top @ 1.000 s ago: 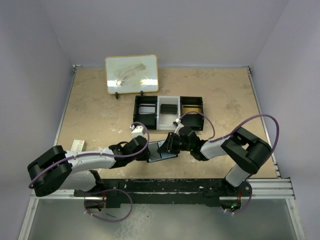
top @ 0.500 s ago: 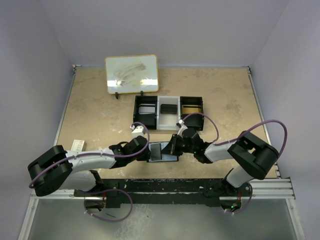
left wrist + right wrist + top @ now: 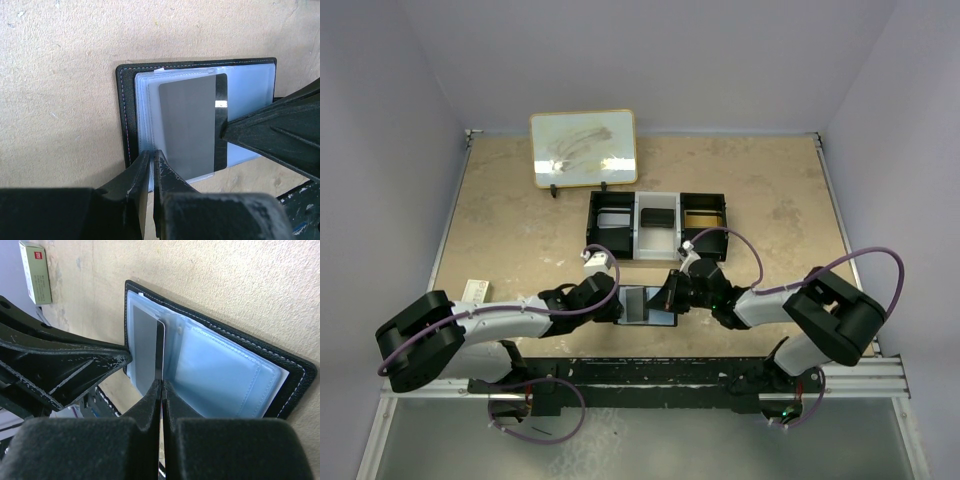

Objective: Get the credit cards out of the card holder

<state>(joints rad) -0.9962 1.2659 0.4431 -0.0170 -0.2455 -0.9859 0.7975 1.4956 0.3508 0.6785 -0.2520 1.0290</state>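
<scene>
right gripper point(image 3: 161, 384) clamped on the edge of a grey card point(image 3: 187, 127), left gripper point(image 3: 151, 156) pinched on the card holder point(image 3: 645, 305) edge, holder open flat near the table's front, long axis left-right between both grippers, tray point(image 3: 657, 243) just behind, small box point(image 3: 37, 272) farther left
</scene>
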